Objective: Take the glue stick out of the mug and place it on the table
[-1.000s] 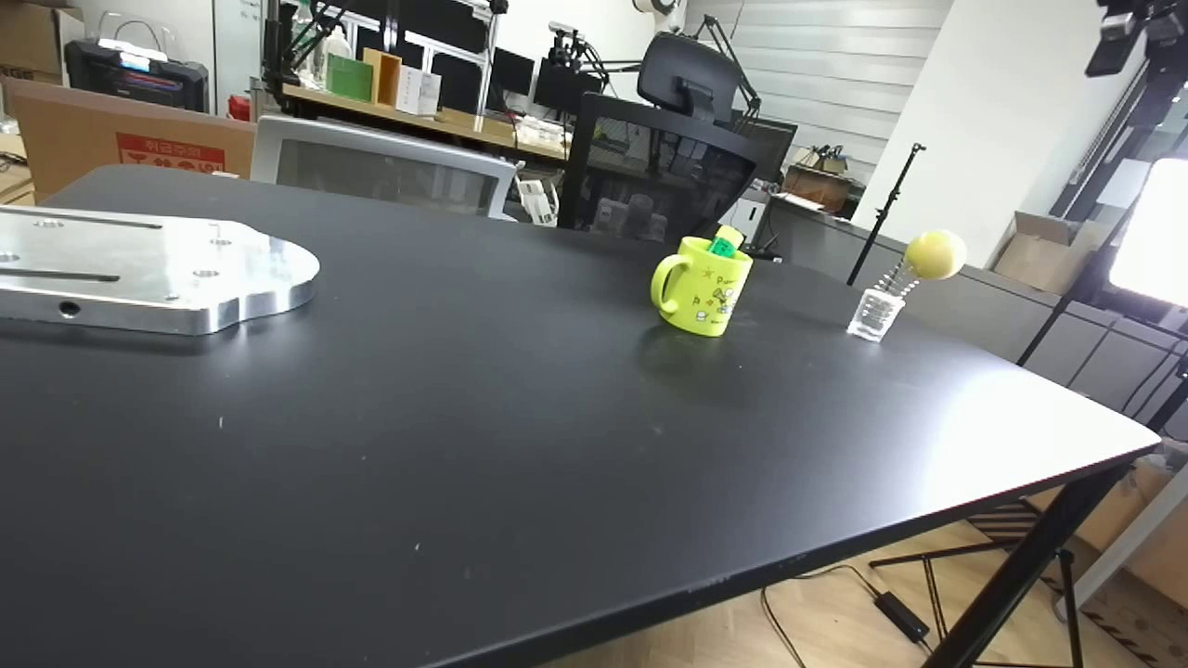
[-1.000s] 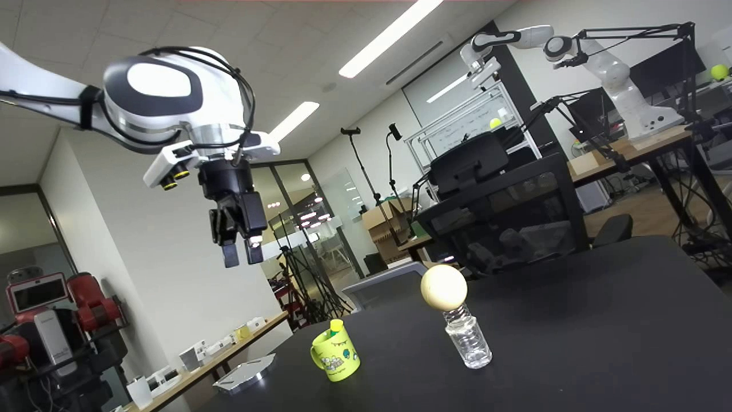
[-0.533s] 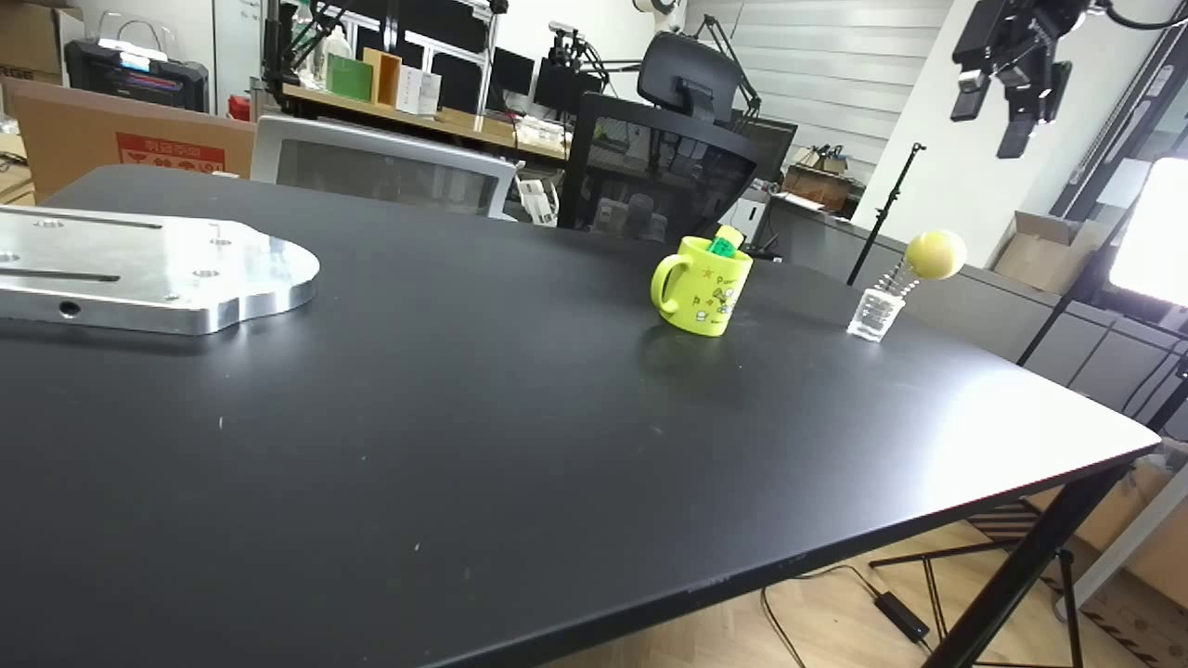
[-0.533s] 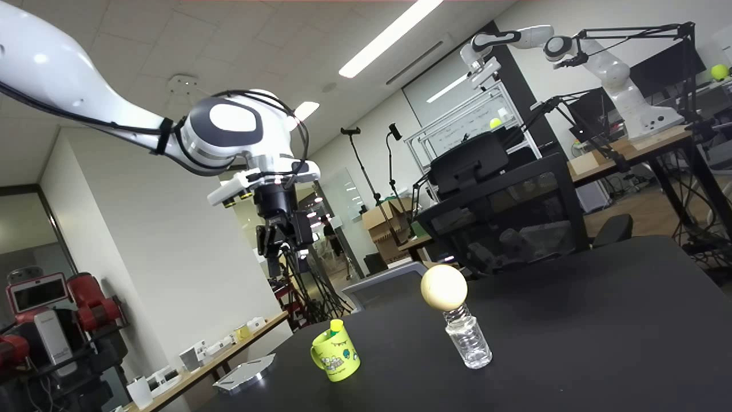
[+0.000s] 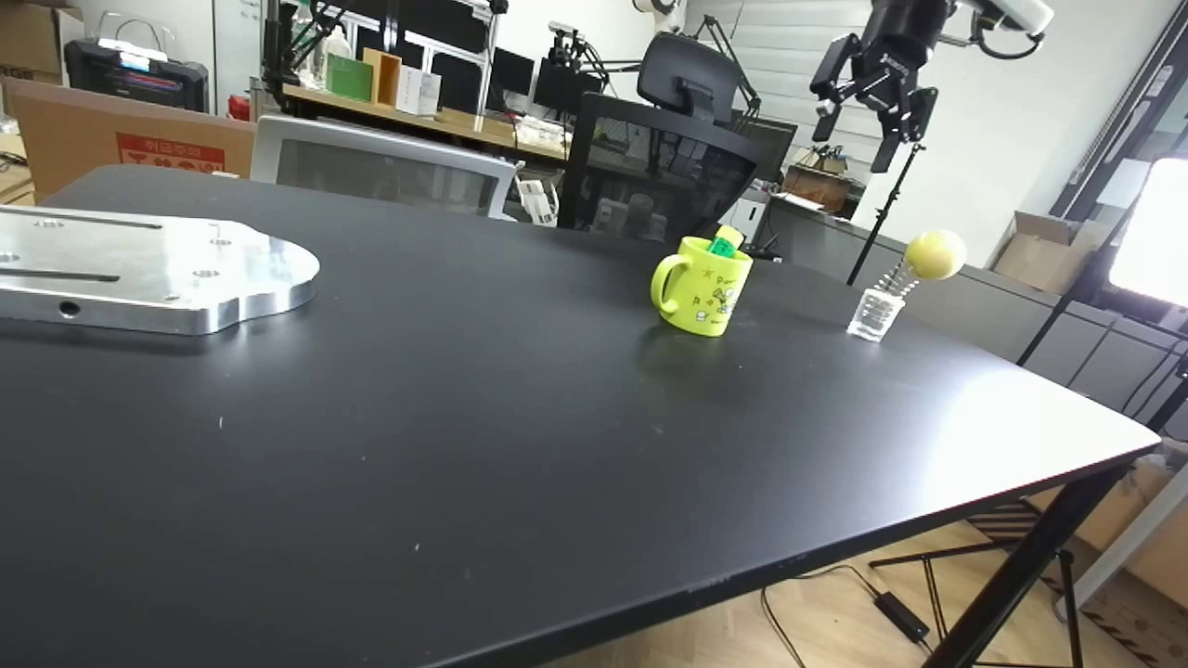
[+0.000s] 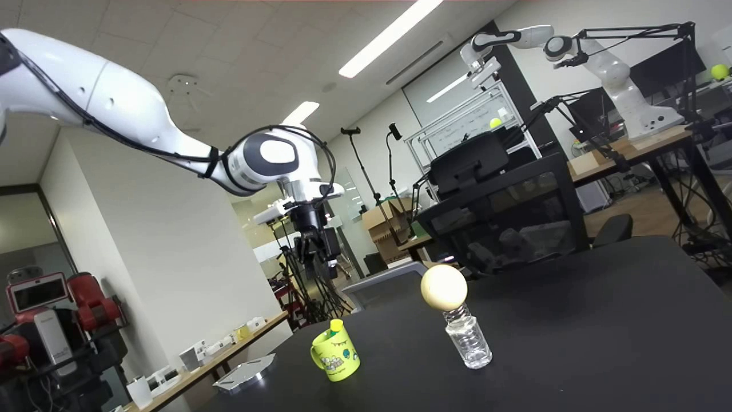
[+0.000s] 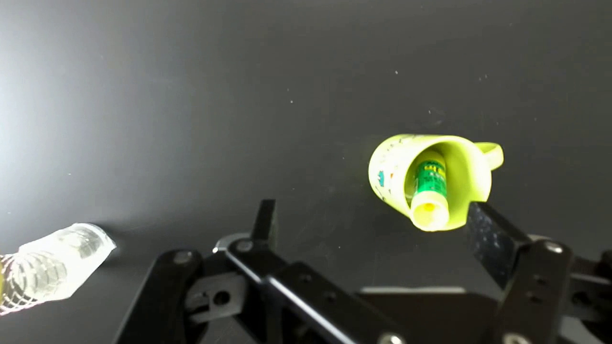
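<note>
Yellow-green printed cylindrical mug (image 7: pixel 392 168) stands right of centre in the wrist view; green-and-yellow cylindrical glue stick (image 7: pixel 431 184) leans inside it. Black two-fingered gripper (image 7: pixel 372 223) occupies the lower frame, jaws spread apart.

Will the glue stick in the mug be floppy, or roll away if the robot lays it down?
The glue stick could roll if laid sideways, because it's tube-shaped. It likely won't flop: its sides look straight. It's probably light, being much narrower than the mug.
</note>
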Motion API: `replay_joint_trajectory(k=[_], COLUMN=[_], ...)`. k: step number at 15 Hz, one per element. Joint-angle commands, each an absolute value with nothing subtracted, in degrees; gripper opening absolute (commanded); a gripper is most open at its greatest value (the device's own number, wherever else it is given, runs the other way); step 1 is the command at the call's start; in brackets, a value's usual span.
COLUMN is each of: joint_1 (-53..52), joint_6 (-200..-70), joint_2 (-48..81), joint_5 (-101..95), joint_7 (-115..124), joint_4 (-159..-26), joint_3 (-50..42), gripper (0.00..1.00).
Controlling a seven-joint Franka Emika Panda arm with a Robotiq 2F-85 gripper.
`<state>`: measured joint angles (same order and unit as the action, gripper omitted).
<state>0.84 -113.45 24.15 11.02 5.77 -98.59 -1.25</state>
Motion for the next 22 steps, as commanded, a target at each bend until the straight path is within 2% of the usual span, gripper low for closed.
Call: replay_joint_trajectory(k=[1, 8, 16, 17, 18, 22], joint_1=[-1.0, -3.8, -6.0, -6.0, -6.1, -6.1], joint_6=[-112.4, -114.0, -122.2, -123.2, -124.1, -124.5], joint_2=[30.5, 37.0, 41.3, 41.6, 41.8, 41.9], joint_5=[11.7, 14.1, 15.4, 15.5, 15.5, 15.5], joint_7=[16.7, 27.1, 32.7, 32.8, 33.1, 34.3], joint_4=[-90.7, -86.4, -87.4, -87.6, -87.7, -87.7], joint_3=[-1.4, -0.9, -1.5, -1.4, -1.5, -1.5], gripper=[1.00, 1.00, 1.00, 0.75, 0.73, 0.45])
